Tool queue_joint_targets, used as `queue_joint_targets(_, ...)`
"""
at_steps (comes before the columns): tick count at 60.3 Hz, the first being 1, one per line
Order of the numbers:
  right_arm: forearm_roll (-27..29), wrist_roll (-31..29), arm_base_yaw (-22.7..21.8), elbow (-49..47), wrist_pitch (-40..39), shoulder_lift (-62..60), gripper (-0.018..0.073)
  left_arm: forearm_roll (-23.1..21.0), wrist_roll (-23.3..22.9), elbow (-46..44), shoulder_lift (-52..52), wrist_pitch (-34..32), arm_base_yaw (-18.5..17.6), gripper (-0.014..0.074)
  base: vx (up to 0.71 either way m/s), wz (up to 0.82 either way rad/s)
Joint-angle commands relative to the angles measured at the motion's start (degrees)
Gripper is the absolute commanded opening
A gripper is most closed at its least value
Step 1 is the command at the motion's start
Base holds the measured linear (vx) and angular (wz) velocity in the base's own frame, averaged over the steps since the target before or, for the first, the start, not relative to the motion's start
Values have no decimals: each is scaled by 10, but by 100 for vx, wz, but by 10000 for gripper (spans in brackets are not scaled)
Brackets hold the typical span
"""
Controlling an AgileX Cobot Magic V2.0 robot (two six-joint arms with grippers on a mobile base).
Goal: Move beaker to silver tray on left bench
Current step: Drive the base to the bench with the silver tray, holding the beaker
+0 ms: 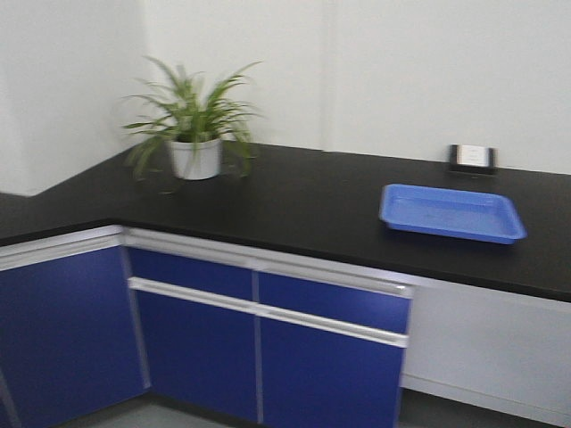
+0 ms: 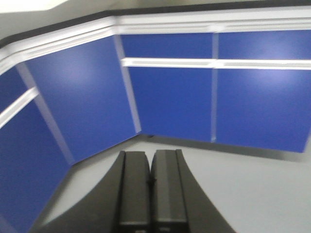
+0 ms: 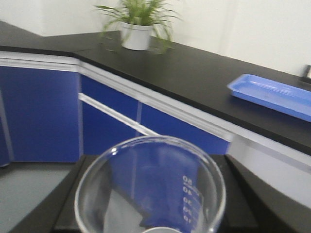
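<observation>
Glass beaker (image 3: pixel 150 187) clamped in your right gripper (image 3: pixel 151 216) could slip if you turn sharply; your left gripper (image 2: pixel 151 191) sits pressed together.

Potted plant (image 1: pixel 192 125); blue tray (image 1: pixel 451 212) (socket (image 1: pixel 471 157) behind)

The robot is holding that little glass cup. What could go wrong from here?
1. The beaker is glass, and the right gripper holds it out over the floor; a slip would probably break it.
2. No silver tray shows in any view, only the blue tray, so the beaker might be set down in the wrong one.
3. The cabinets look close; a bump could jar the grip.
</observation>
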Motion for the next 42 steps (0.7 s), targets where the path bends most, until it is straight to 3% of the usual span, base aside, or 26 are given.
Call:
queue_joint_targets(1, -6, 2, -1, -18, -32, 1, -10, -2, -1, 11, -4, -43, -3, 1, -32, 66)
queue_joint_targets(42, -6, 2, -1, -18, -32, 1, -10, -2, -1, 11, -4, -43, -3, 1, -24, 77)
